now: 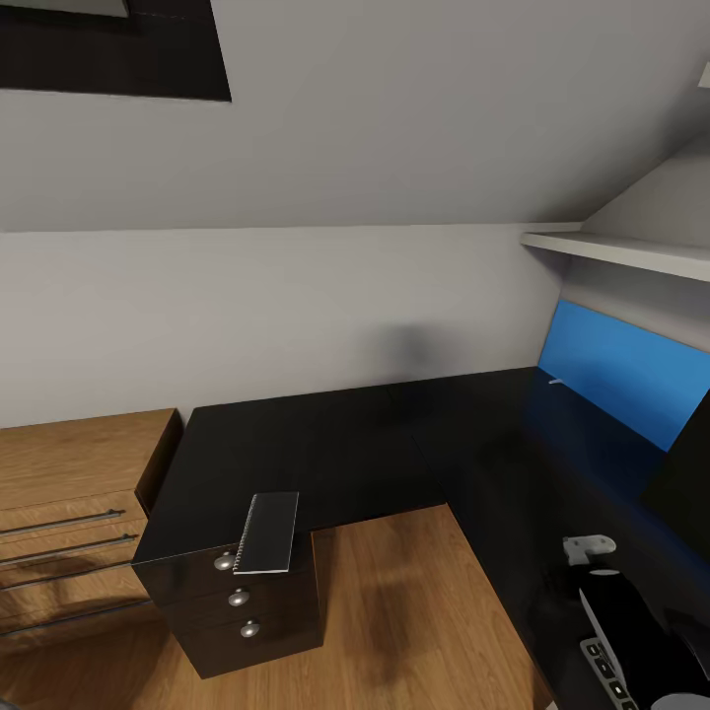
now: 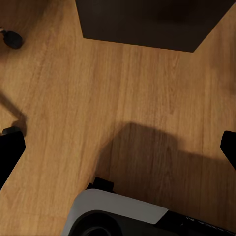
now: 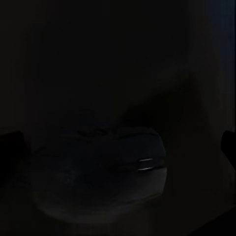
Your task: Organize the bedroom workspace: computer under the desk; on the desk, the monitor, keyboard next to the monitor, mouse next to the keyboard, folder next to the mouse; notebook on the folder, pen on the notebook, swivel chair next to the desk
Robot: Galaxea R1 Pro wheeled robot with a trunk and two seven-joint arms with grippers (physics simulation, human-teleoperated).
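The glossy black L-shaped desk (image 1: 325,444) runs from a drawer unit with silver knobs (image 1: 240,597) round to the right wall. The small spiral-bound notebook (image 1: 267,532) lies on the desk's left end, above the drawers. My right arm (image 1: 616,602) reaches over the desk's right wing. My right gripper (image 3: 118,145) is open over a dim rounded shape (image 3: 98,167) that looks like the mouse. A grey strip with dark keys, apparently the keyboard (image 1: 603,669), peeks out by the arm. A black slab, probably the monitor (image 1: 685,473), stands at the right edge. My left gripper (image 2: 118,150) hangs open over wooden floor.
A light wooden dresser (image 1: 69,503) stands left of the desk. A blue wall panel (image 1: 621,370) and a white shelf (image 1: 621,251) are on the right wall. In the left wrist view there are a black castor (image 2: 12,39), a dark block (image 2: 147,22) and my base (image 2: 118,214).
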